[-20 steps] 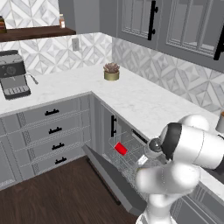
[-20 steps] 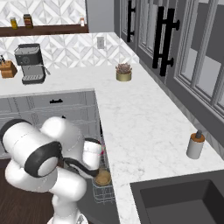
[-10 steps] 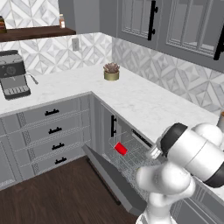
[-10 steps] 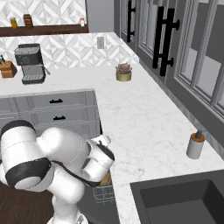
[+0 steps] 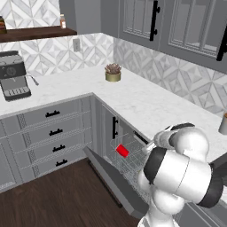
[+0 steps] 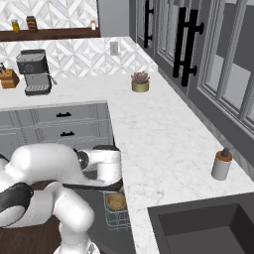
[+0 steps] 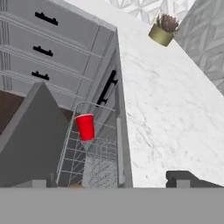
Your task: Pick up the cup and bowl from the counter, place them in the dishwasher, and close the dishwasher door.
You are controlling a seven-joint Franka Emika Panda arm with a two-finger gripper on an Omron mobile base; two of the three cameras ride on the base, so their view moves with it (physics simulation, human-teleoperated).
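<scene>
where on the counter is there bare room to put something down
The counter is bare along the whole run between the small potted plant and the soap dispenser, and again from the plant across to the coffee machine. It gets tight at the sink end.

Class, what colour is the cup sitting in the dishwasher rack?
Red; the cup shows best in the hand view.

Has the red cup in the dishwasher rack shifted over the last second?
No. In the left base view the cup sits in the same spot in the rack, just below the narrow cabinet door's black handle, as before.
</scene>
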